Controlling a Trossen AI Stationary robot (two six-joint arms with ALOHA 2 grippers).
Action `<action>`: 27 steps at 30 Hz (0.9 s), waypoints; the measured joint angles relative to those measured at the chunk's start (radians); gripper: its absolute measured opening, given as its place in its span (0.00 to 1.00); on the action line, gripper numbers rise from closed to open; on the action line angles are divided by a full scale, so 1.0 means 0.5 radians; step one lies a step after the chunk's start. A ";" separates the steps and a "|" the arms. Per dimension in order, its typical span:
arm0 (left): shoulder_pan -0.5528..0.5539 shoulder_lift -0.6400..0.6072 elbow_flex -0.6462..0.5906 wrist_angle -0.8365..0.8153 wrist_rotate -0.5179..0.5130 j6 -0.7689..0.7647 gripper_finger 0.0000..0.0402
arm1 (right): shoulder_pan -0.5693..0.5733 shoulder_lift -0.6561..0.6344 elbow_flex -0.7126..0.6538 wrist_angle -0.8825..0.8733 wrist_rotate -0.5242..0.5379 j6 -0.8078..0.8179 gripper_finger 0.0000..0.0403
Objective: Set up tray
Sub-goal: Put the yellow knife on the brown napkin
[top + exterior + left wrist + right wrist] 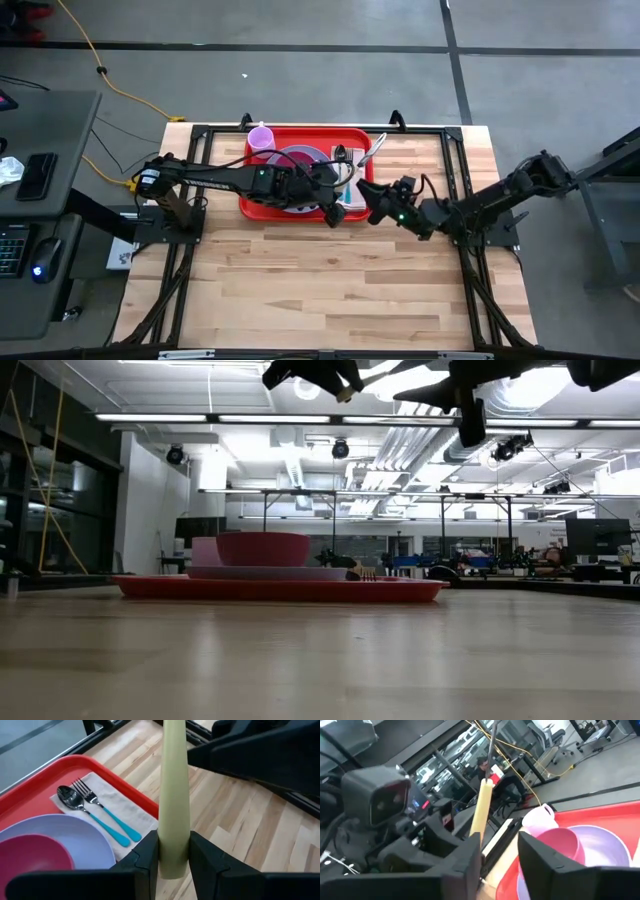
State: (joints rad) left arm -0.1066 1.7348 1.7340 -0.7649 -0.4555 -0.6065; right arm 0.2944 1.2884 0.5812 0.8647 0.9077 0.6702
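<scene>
Pale wood table [330, 280], glossy red tray [262, 205]

High view: above my table [330, 290], facing straight down; covers the whole top and both my arms.
Low view: at table-top height, facing level across the boards into the room; the tray [280, 589] is seen edge-on.
Left wrist view: close behind my left gripper [174, 855], facing down onto the tray corner.
Right wrist view: close behind my right gripper [500, 857], facing my left arm.
Shared: the tray appears in all four.
</scene>
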 joint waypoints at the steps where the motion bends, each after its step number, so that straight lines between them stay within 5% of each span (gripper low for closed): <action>1: 0.000 0.000 0.000 -0.001 -0.001 0.000 0.29 | -0.016 0.000 0.001 0.010 -0.020 0.002 0.29; 12: 0.002 0.001 0.000 -0.002 -0.017 0.015 0.29 | -0.104 0.001 0.002 0.105 -0.154 0.000 0.49; 27: 0.002 0.011 -0.002 0.000 -0.022 0.015 0.29 | -0.216 0.002 0.002 0.195 -0.192 -0.049 0.44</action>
State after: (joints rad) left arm -0.1055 1.7401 1.7332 -0.7650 -0.4664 -0.5991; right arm 0.1862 1.2892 0.5819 0.9621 0.8118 0.6458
